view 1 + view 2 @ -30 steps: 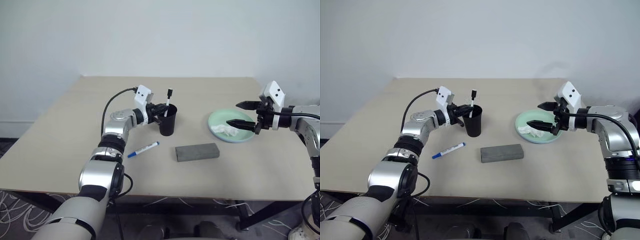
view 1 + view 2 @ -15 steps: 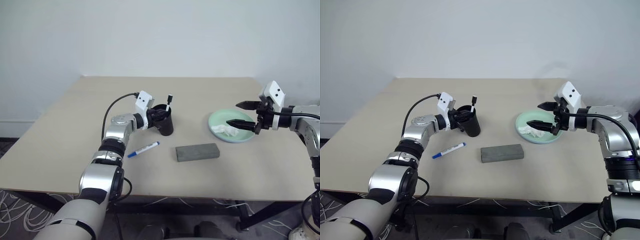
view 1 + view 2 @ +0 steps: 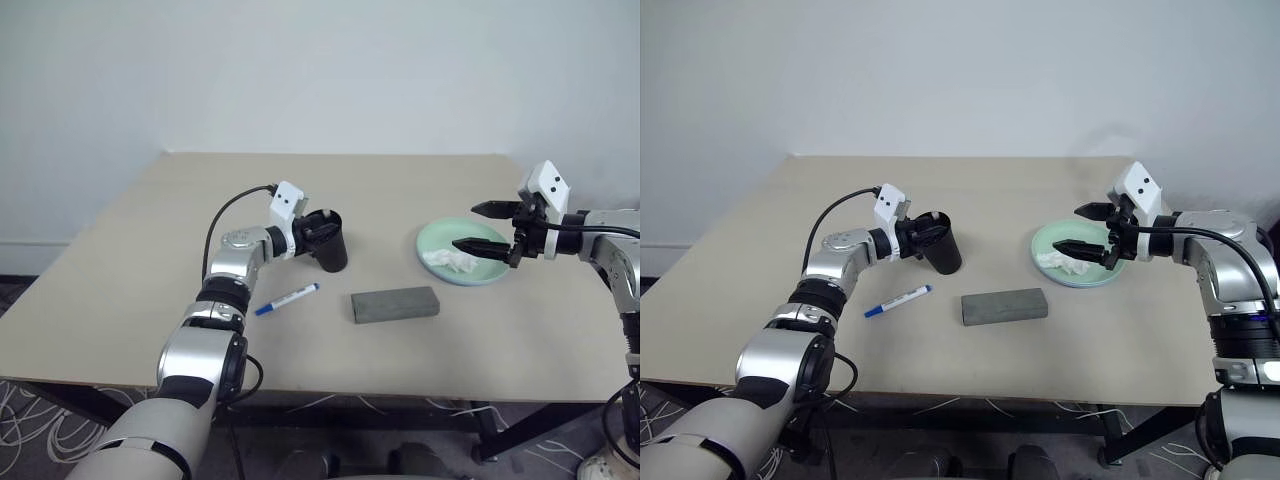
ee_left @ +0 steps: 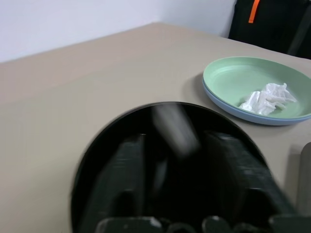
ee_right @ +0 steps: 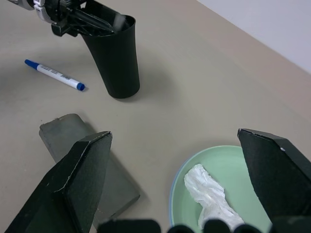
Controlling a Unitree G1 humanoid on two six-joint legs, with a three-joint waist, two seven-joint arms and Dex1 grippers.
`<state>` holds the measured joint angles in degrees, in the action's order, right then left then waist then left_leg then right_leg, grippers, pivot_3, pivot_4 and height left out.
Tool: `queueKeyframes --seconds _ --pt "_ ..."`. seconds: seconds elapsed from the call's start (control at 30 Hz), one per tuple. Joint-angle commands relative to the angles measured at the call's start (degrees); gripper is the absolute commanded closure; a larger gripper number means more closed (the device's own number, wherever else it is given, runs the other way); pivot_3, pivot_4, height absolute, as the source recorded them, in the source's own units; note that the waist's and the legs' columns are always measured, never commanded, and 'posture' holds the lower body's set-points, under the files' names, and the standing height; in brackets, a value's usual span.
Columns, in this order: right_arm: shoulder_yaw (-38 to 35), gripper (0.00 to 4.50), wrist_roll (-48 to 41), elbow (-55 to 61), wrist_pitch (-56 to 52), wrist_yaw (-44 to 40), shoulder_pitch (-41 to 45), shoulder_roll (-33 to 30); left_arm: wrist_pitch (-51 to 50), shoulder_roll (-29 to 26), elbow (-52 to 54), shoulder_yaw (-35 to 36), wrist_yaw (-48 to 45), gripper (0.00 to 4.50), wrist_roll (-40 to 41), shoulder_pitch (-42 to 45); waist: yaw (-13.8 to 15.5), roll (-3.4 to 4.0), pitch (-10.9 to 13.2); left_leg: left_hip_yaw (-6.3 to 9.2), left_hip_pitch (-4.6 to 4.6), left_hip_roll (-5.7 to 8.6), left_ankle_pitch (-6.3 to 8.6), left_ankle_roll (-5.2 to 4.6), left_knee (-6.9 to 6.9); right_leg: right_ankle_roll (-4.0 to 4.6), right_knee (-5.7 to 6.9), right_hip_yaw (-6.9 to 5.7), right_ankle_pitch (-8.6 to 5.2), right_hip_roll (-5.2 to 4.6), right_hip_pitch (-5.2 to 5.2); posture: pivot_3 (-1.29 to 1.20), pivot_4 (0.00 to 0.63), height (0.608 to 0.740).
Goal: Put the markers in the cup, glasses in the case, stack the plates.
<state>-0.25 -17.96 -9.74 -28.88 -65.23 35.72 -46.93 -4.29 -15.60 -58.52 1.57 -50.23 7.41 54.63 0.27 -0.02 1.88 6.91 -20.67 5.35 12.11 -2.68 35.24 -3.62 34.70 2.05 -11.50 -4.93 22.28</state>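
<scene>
On the left of the counter [image 3: 120, 260] we see our left claw [image 3: 318, 226] at the mouth of the cup [image 3: 330, 243], its black fingers reaching over the rim; whether they are spread or pressed together we cannot tell. The cup stands on the counter with its long axis tipped, the open mouth leaning toward the left arm and the narrower base planted to the right. In the left wrist view a blurred pale shape shows inside the cup's dark opening, too smeared to name.

Just in front of the cup lies the blue-capped marker [image 3: 287, 298] flat on the counter, its long axis slanting, blue cap toward the near left, white end toward the cup.

To its right rests the grey case [image 3: 394, 304], closed, its long side running roughly across the counter.

Further right sit the plates [image 3: 440, 240], mint green on top of light blue, with a crumpled white tissue [image 3: 447, 259] on the green one.

Our right claw [image 3: 482, 227] hovers above the plates, fingers spread wide and holding nothing, pointing left toward the cup.
</scene>
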Motion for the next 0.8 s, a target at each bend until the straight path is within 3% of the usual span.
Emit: queueKeyframes --seconds 0.03,0.13,0.17,0.8 --pt "-0.7 0.00 -0.4 1.1 0.8 -0.3 1.9 -0.1 0.9 -0.3 1.4 0.0 0.4 1.08 -0.5 1.8 0.0 0.00 0.0 0.00 0.01 0.00 0.00 0.00 0.00 0.00 0.00 0.00 0.00 0.00 -0.01 0.00 0.000 0.732" --pt "-0.7 0.00 -0.4 1.2 0.7 -0.2 1.9 -0.1 1.1 -0.3 1.3 -0.1 0.3 0.12 -0.5 2.0 0.2 0.00 0.0 0.01 0.02 0.00 0.00 0.00 0.02 0.00 0.01 -0.02 0.00 0.00 -0.04 0.00 0.000 0.732" --pt "-0.7 0.00 -0.4 1.2 0.7 -0.3 1.9 -0.2 1.1 -0.3 1.3 -0.1 0.3 0.05 -0.5 2.1 0.2 0.00 0.0 0.01 0.02 0.00 0.00 0.00 0.02 0.00 0.01 -0.02 0.00 0.00 -0.04 0.00 0.000 0.732" --pt "-0.3 0.00 -0.4 1.2 0.5 -0.3 2.0 0.1 0.1 -0.5 2.5 0.6 -0.8 0.05 0.4 2.3 0.2 0.00 0.0 0.00 -0.01 -0.01 0.00 0.00 -0.01 0.00 -0.01 -0.02 0.00 0.01 0.01 0.00 0.000 0.732"
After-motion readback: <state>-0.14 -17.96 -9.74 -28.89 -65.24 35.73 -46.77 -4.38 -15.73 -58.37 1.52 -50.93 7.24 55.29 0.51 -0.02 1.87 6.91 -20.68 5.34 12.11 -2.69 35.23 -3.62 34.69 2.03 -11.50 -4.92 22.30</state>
